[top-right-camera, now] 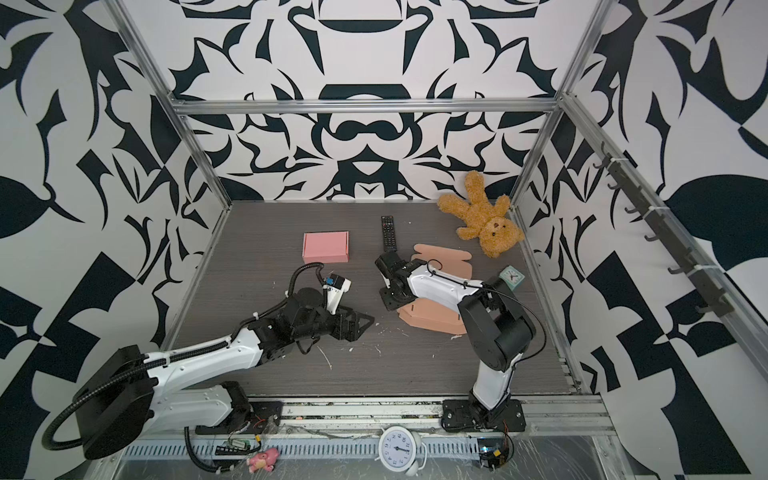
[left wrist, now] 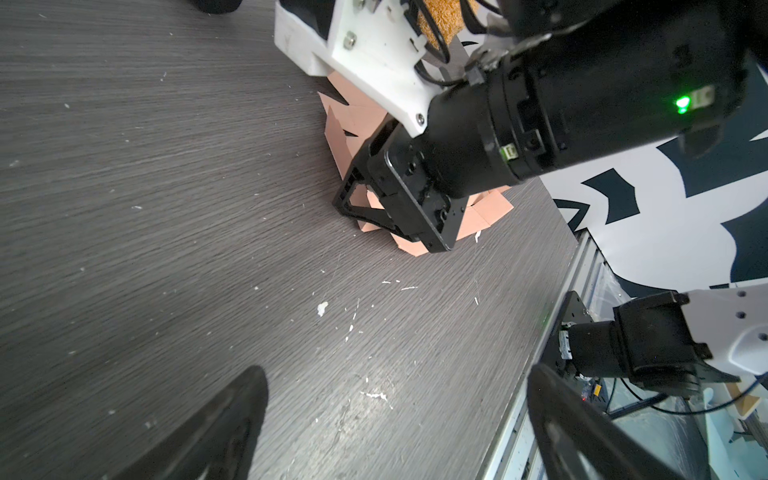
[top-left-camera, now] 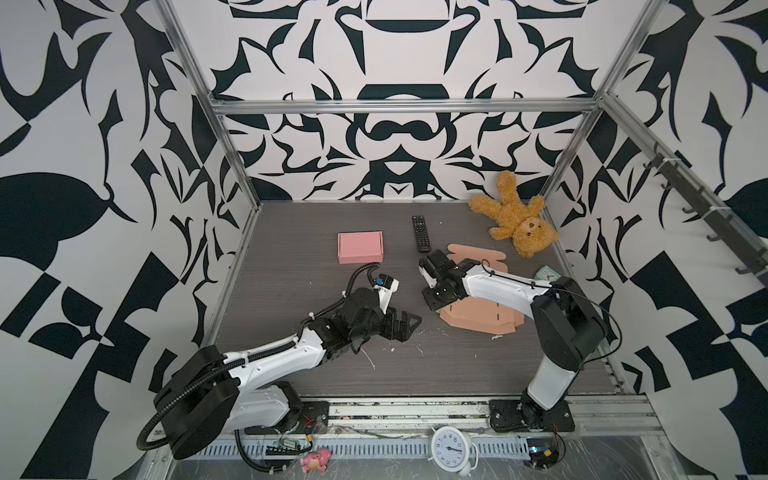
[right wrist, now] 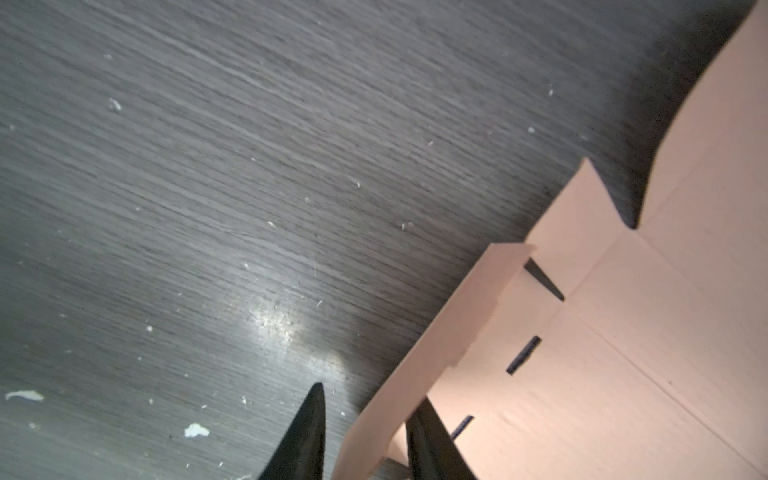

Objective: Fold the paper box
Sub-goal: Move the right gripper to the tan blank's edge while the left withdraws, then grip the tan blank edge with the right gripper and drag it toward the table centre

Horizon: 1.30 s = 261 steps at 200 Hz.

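On the dark grey wood-grain tabletop (top-left-camera: 291, 365), a closed pink paper box (top-left-camera: 360, 248) sits toward the back left in both top views, well apart from both arms. Nearer the front, the left gripper (top-left-camera: 405, 326) hangs well above bare table, its fingers spread wide with nothing between them. A black remote control (top-left-camera: 421, 233) lies behind the middle. Just in front of it, the right gripper (right wrist: 370, 395) points down at the left edge of the flat salmon cardboard box blank (top-left-camera: 478, 318), which lies right of centre, partly under that arm. In the right wrist view its fingers (right wrist: 307, 432) straddle a raised side flap (right wrist: 436, 332), only partly spread, and one finger stands off the flap with a gap showing. A brown teddy bear (top-left-camera: 515, 220) lies in the back right corner. A small teal clock (top-left-camera: 547, 273) stands by the right wall.
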Available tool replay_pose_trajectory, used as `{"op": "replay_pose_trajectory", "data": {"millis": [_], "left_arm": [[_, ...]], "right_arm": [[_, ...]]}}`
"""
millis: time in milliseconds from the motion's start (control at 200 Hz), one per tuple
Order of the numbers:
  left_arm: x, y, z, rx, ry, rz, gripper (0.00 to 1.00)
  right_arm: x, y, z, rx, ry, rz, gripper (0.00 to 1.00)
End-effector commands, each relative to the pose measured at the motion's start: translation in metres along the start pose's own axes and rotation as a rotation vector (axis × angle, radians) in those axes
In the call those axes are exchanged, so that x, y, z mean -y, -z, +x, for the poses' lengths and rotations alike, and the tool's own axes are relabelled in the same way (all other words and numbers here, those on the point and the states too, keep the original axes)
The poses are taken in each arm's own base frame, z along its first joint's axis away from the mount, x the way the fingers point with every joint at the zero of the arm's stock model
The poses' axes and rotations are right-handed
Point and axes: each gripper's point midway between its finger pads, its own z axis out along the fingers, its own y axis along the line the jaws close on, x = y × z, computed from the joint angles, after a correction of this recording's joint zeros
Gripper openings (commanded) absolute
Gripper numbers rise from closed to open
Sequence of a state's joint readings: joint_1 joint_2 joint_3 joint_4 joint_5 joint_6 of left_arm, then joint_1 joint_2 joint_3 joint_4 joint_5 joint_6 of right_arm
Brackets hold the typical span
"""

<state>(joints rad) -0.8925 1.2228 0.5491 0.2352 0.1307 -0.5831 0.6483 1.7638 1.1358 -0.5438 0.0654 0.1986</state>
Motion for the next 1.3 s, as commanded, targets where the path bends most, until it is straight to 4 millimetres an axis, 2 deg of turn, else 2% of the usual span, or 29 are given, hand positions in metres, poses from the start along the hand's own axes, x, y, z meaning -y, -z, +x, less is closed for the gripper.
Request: {"op": "replay_pose_trajectory", "data": {"millis": [0, 295, 685, 940, 1145, 1300], "left_arm": [[0.001, -0.002, -0.005, 0.016, -0.004, -0.004, 1.00], [-0.004, 0.002, -0.004, 0.031, 0.011, -0.023, 1.00], [-0.009, 0.008, -0.005, 0.036, 0.003, -0.060, 1.00], [-0.020, 0.022, -0.007, 0.066, 0.000, -0.126, 1.00], [-0.048, 0.034, -0.017, 0.094, 0.165, -0.120, 1.00], [-0.064, 0.058, -0.035, 0.146, 0.238, -0.101, 1.00]], "right_arm": [[0.003, 0.015, -0.007, 0.029, 0.012, 0.031, 0.27], [0.007, 0.025, 0.001, 0.034, 0.013, 0.042, 0.21], [0.011, 0.050, 0.018, 0.051, 0.001, 0.042, 0.09], [0.003, 0.079, 0.033, 0.083, 0.000, 0.019, 0.05], [-0.016, 0.107, 0.031, 0.171, 0.084, -0.008, 0.03], [-0.046, 0.109, 0.032, 0.193, 0.222, -0.057, 0.02]]}}
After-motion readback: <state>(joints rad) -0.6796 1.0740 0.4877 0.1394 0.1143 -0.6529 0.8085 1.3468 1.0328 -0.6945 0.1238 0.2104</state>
